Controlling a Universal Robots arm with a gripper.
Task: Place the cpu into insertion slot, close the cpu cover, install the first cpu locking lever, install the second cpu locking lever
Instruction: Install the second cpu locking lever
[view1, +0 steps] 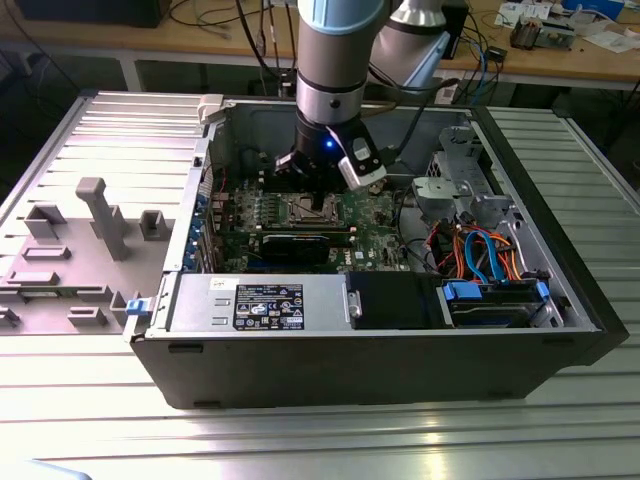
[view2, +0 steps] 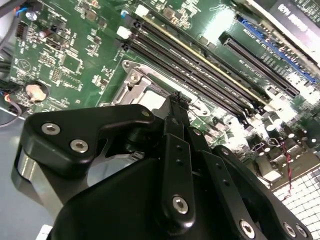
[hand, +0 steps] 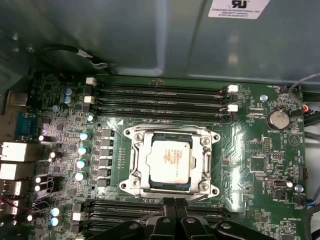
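1. The grey Universal Robots arm (view1: 328, 60) is reaching down into the open black computer case (view1: 400, 375), and its black gripper (view1: 318, 195) is hovering at the centre of the exterior view, just above the green circuit board (view1: 375, 225).

2. In the first wrist view, the small flat square cpu with a silvery metal face (hand: 170, 158) is lying at the centre of the frame, seated in the dark-rimmed square insertion slot (hand: 146, 161).

3. The thin silvery metal cpu cover (hand: 172, 133) is sitting down around the chip, its square window framing it, so I judge placing and closing done.

4. The gripper's jaws are drawn narrow, tips nearly together and holding nothing, at the bottom centre of the first wrist view (hand: 175, 202) and mid-frame in the second wrist view (view2: 178, 100).

5. I take the first-lever step to be in hand. It calls for the closed tips catching a lever beside the socket; I cannot make out the levers' positions.

6. The long black memory slots (hand: 160, 97) are running just beside the socket, leaving little room.
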